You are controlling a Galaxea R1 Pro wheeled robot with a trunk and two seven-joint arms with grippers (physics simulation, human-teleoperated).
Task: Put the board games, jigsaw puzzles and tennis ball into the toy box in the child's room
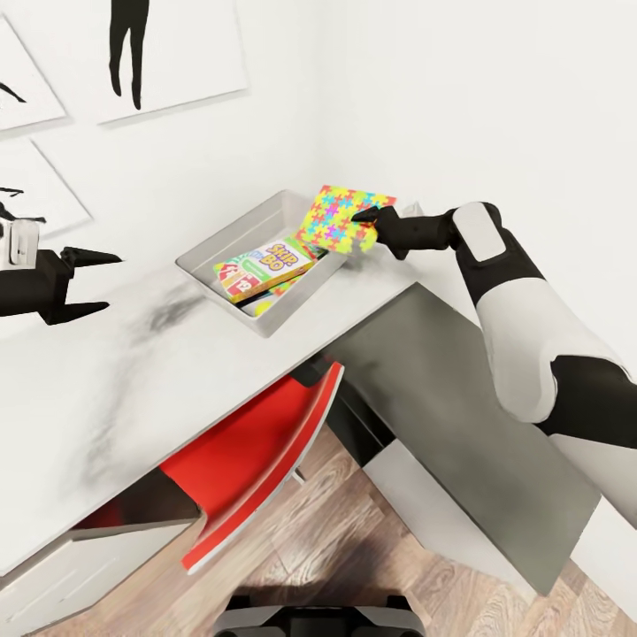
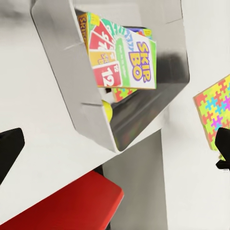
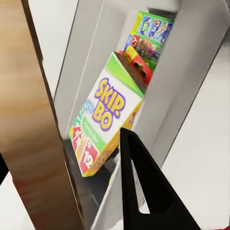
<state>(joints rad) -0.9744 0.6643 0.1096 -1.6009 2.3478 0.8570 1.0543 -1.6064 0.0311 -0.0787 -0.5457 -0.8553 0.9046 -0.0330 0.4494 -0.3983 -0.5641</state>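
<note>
Presently: right gripper [image 1: 364, 215] clamps the jigsaw puzzle [image 1: 343, 216] by its edge, tilted above the toy box [image 1: 205, 252] holding Skip-Bo [image 1: 264, 264], apparently for dropping in; left gripper [image 1: 88, 283] agape, empty.

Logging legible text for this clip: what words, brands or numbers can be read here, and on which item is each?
"SKIP-BO": on the Skip-Bo board game lying in the toy box.
"12": on a red card printed on that same box face.
Other numbers on its printed cards: too blurred to read.
Box beneath it: print too small to read.
Jigsaw puzzle in the right hand: pattern only, no text.
</note>
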